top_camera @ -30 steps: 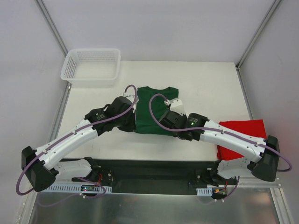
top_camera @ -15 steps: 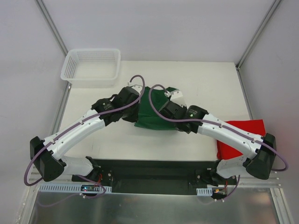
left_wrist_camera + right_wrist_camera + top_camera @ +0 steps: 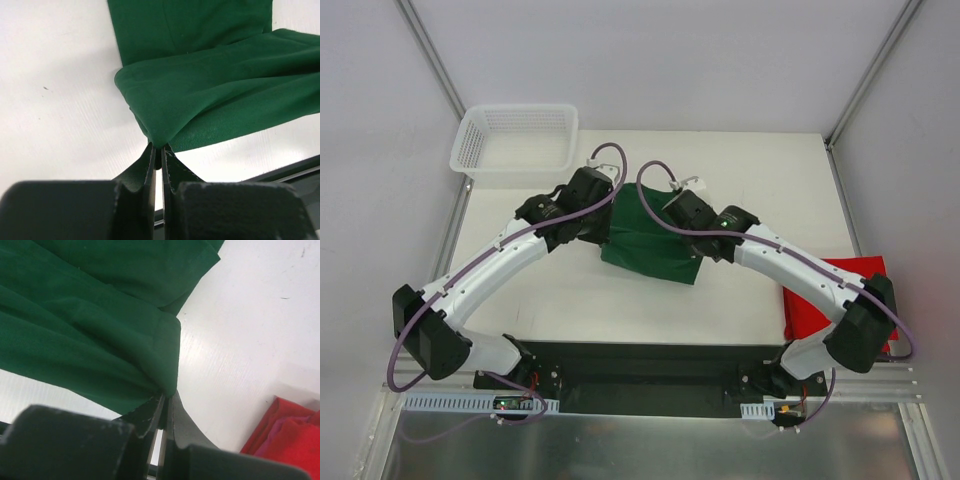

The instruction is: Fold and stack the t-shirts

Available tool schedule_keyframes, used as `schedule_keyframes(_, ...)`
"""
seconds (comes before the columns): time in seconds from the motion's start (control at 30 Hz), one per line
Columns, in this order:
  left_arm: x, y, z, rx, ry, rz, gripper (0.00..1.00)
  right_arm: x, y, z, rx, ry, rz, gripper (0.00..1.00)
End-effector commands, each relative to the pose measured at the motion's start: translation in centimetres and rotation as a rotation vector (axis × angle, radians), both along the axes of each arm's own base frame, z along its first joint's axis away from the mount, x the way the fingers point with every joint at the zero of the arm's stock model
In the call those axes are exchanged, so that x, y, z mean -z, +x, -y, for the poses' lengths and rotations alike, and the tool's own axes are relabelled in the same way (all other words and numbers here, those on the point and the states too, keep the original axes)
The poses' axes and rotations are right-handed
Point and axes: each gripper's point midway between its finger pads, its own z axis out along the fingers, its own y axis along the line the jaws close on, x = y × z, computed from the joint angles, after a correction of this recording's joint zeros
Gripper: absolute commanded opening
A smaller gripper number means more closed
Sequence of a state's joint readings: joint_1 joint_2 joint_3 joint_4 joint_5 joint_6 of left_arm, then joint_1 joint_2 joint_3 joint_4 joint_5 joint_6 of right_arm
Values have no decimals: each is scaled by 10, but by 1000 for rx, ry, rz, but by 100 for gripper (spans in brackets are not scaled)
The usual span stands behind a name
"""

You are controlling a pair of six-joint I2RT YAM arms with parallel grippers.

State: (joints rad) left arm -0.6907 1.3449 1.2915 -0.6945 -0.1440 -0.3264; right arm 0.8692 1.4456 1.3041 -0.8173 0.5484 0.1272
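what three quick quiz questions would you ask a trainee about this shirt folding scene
1. True or false: the left hand and the right hand are each shut on an edge of the dark green cotton t-shirt.
2. Fill in: the white plastic mesh basket sits at the far ___ corner of the white table.
3. Where is the bright red cotton t-shirt? A) in the basket B) on the table near the right arm's base C) under the green t-shirt

Key: 1 true; 2 left; 3 B
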Motion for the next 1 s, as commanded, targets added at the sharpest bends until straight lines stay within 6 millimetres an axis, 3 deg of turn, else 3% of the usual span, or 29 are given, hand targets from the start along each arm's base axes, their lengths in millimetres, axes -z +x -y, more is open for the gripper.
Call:
schedule_keyframes(0.0, -11, 18, -22, -46, 73, 56, 0, 2, 9, 0, -21, -39, -31, 1)
schedule_keyframes(0.2, -12, 7, -19, -27, 25, 36, 0, 2, -1, 0, -23, -27, -39, 1)
schedule_keyframes(0.53, -6, -19, -23, -14, -29, 9, 0, -19, -25, -3, -32, -23, -3, 1)
schedule_keyframes(0.97, 16, -46, -35, -22, -42, -20, 0, -5, -58, -11, -22, -51, -22, 1)
